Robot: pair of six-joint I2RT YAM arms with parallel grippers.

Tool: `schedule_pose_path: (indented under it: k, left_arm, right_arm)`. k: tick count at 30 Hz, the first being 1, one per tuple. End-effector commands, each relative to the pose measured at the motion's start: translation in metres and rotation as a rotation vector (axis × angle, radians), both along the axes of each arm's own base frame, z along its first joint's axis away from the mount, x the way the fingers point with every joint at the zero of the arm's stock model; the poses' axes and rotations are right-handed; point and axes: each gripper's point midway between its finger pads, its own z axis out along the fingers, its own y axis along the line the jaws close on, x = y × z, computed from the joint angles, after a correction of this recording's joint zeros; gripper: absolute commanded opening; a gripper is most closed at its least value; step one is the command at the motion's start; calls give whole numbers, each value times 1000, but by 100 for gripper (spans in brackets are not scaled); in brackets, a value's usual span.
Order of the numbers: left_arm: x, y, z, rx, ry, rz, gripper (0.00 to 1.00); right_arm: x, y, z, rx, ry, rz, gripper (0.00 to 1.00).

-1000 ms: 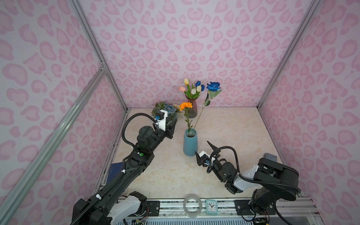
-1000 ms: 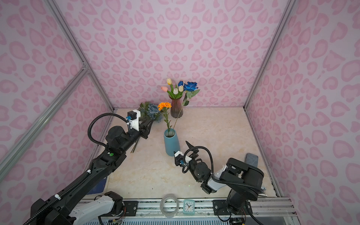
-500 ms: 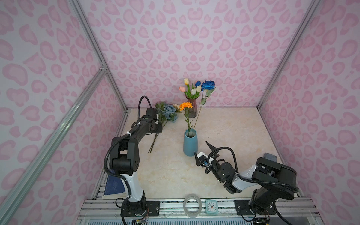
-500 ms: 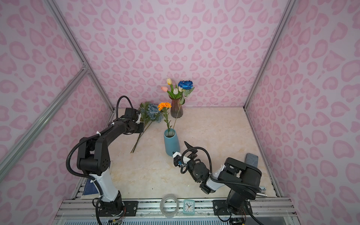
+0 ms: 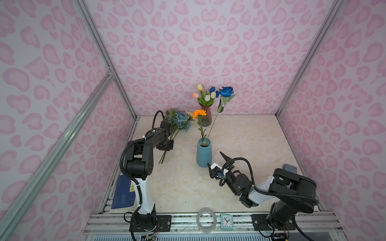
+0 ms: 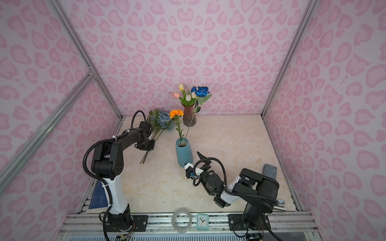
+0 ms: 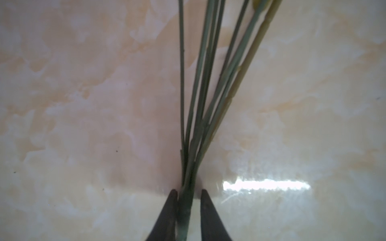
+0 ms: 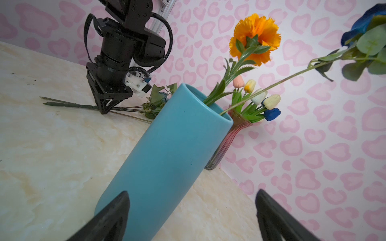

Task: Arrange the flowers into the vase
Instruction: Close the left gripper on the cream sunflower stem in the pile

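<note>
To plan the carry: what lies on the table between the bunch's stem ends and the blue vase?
Nothing: both top views show only bare tabletop between stems and blue vase.

Cream marbled table [image 5: 240, 141] fills the lower middle of both top views. Right at centre, a blue vase [image 5: 204, 153] stands upright on it. Up by the back wall, just above centre, a ribbed glass vase [image 5: 206, 119] stands too. Left of centre, the dusty-blue rose bunch [image 5: 181, 121] lies on the surface, stems trailing toward the lower left. Over at the right edge, a grey block [image 5: 289, 167] sits alone.
</note>
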Motion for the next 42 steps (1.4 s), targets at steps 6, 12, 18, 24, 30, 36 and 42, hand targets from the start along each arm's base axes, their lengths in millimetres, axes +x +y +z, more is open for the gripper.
schedule_pose_path:
  k: [6, 12, 18, 24, 30, 36, 42]
  left_arm:
    - [0, -1, 8, 9, -13, -2, 4]
    - [1, -8, 47, -29, -88, 2, 3]
    - [3, -5, 86, -33, -193, 33, 3]
    - [8, 17, 117, 13, -323, 97, 3]
    - [7, 61, 94, 150, -268, 171, 3]
    - [9, 94, 48, 199, -157, 170, 3]
    - [9, 104, 27, 208, -99, 166, 17]
  right_arm:
    - [0, 0, 7, 22, -20, -9, 93]
    - [0, 1, 7, 23, -20, -7, 93]
    - [0, 0, 7, 22, -20, -8, 93]
    - [-1, 0, 7, 20, -24, -9, 93]
    - [-2, 1, 7, 17, -25, -7, 93]
    - [-1, 0, 6, -8, -38, -22, 93]
    - [0, 1, 5, -12, -37, -21, 92]
